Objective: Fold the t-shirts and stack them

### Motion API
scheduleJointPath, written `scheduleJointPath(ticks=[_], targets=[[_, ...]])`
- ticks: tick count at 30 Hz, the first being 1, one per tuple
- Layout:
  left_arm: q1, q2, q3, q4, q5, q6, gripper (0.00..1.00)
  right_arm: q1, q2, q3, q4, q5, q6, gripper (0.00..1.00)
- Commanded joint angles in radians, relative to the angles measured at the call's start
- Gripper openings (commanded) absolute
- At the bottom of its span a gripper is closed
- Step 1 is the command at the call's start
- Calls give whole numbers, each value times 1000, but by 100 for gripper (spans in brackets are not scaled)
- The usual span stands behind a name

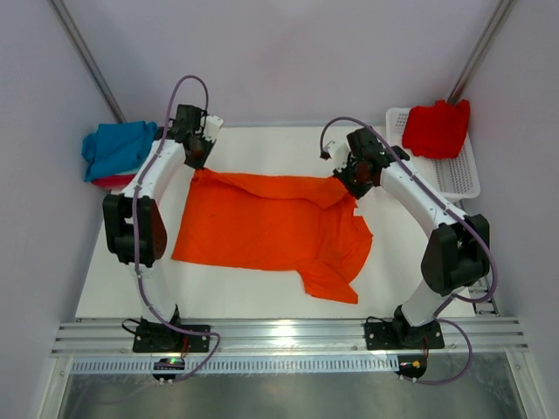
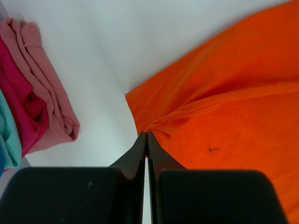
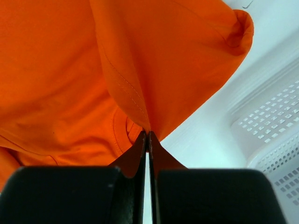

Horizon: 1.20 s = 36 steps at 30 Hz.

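Orange t-shirt [image 1: 271,223] is spread mid-desk between the two arms, on the white desk [image 1: 244,292]. Its long axis runs left-right with a slight tilt. The hem end faces the left arm and the sleeves and neck end face the right arm. One sleeve sticks out toward the near edge at the right end. The cloth is plain, soft and matte, with a stitched hem, mostly flat with a few creases.

Left pincer [image 1: 196,159] is pressed together, pinching the shirt's far-left hem corner. Right pincer [image 1: 347,179] is pressed together too, pinching the far-right edge by the upper sleeve. The wrist view shows the cloth bunched in a fold rising from its tips.

White plastic mesh basket [image 1: 463,179] sits at the far-right corner, rectangular with a perforated floor. It holds one crumpled red t-shirt [image 1: 437,129] filling its far half.

A folded stack sits at the far-left edge of the desk, with a blue t-shirt [image 1: 118,147] on top. The left wrist view shows a dusty pink t-shirt [image 2: 51,93] and a magenta t-shirt [image 2: 23,112] rolled beside it.
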Motion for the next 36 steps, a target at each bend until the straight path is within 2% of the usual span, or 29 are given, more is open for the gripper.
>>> scheduleJointPath(ticks=[1,10,16,18,19,21,22,25,26,27,31,36], targets=[[5,15,36,-67,-34,49,0,2,-43,0,-44,-16,-24,3],[5,26,28,-88,-140,115,0,3,-45,-41,-84,3,-60,3],[5,81,60,-191,-80,152,0,2,-43,-60,-110,-16,-73,3],[5,122,101,-247,-30,181,10,3,-43,-63,-123,-22,-86,4],[3,139,118,-315,-14,187,24,3,-42,-60,-128,-25,-90,12],[5,191,175,-376,30,198,42,3,-40,-55,-152,-30,-108,20],[3,205,190,-430,41,201,55,2,-42,-51,-153,-27,-109,30],[3,242,241,-470,82,201,66,2,-51,-37,-159,4,-122,42],[3,245,249,-470,85,198,66,3,-60,-32,-151,15,-120,50],[3,244,259,-461,92,192,66,3,-66,-25,-139,33,-120,52],[3,245,292,-423,130,143,67,2,-88,6,-76,27,-99,54],[3,225,252,-276,176,-3,65,2,-27,23,40,1,-45,54]])
